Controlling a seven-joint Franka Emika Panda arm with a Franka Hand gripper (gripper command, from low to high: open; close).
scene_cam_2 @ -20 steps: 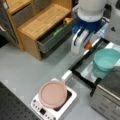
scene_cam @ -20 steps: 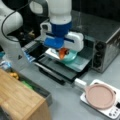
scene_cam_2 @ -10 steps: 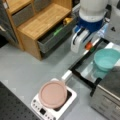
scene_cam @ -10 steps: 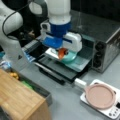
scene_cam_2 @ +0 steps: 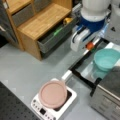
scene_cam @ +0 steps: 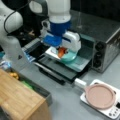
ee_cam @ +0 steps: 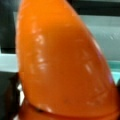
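Since the earlier frames the gripper (scene_cam: 61, 51) has barely shifted. The toaster oven (scene_cam: 105, 37) stands open, its tray (scene_cam: 75, 65) carrying the teal bowl (scene_cam_2: 106, 58). Only the wrist view fills with the orange carrot (ee_cam: 65, 62). The gripper pinches it beside the bowl.

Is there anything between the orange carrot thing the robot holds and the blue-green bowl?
Nothing visible. The gripper holds the orange carrot off to the side of the teal bowl, which sits on the tray of the toaster oven. In both front views, only open air shows between them.
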